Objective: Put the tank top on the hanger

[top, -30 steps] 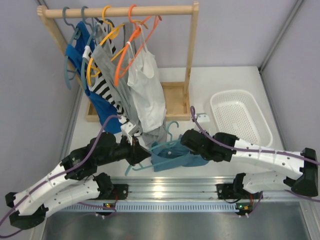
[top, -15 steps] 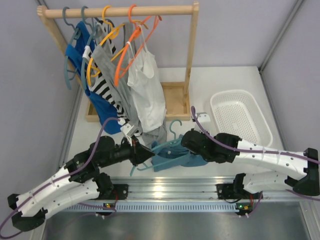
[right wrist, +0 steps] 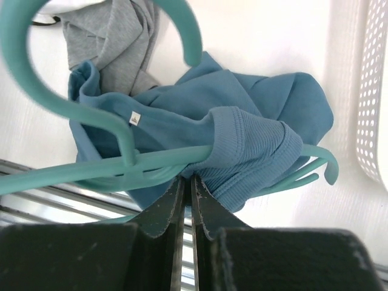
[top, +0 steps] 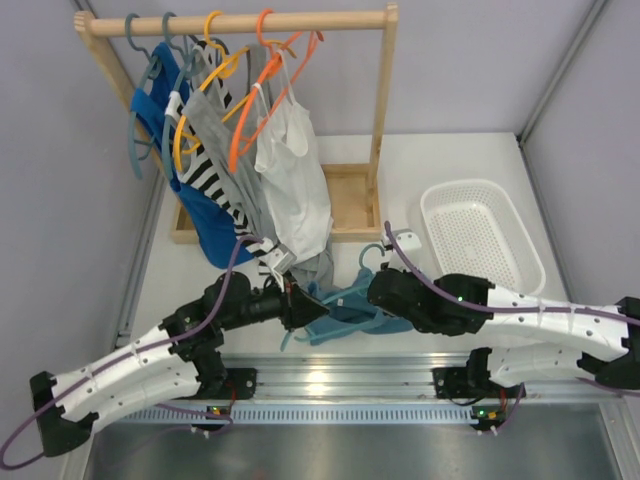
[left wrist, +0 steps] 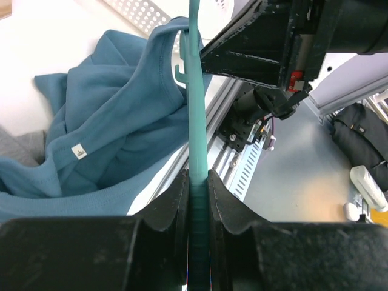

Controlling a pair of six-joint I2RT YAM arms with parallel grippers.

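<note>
1. Top external view: the tank top (top: 345, 320) lies bunched on the table (top: 450, 160) close to its front edge. It sits between the left gripper (top: 300, 303) and the right gripper (top: 377, 296), which are near each other.
2. The hanger (top: 369, 254) is in the same spot. Its hook points toward the rack (top: 240, 20) and curls up just beside the right gripper, and its arms run through the bunched fabric.
3. Left wrist view: the left gripper (left wrist: 197, 191) is pinching one thin arm of the hanger (left wrist: 194, 103), with both fingers tight against it. That arm runs straight away from the camera.
4. In that view most of the tank top (left wrist: 115, 127) lies to the left of the arm. An edge of the fabric reaches the arm near its far end, beside a small notch. A small white label (left wrist: 77, 151) shows on an inner seam.
5. Right wrist view: the fingers of the right gripper (right wrist: 187, 182) are pressed together with only a thin slit between them. They are at a fold of the tank top (right wrist: 242, 127) just under an arm of the hanger (right wrist: 91, 171).
6. A ribbed edge of the tank top is draped over that arm, and the hook curves across the upper left of the view.
7. A grey garment (right wrist: 115, 36) lies on the table just beyond the tank top, touching it.
8. A white basket (top: 432, 215) stands on the table to the right, apart from the tank top.
9. On the rack hang a white top (top: 295, 170) and orange hangers (top: 245, 130), among other clothes.
</note>
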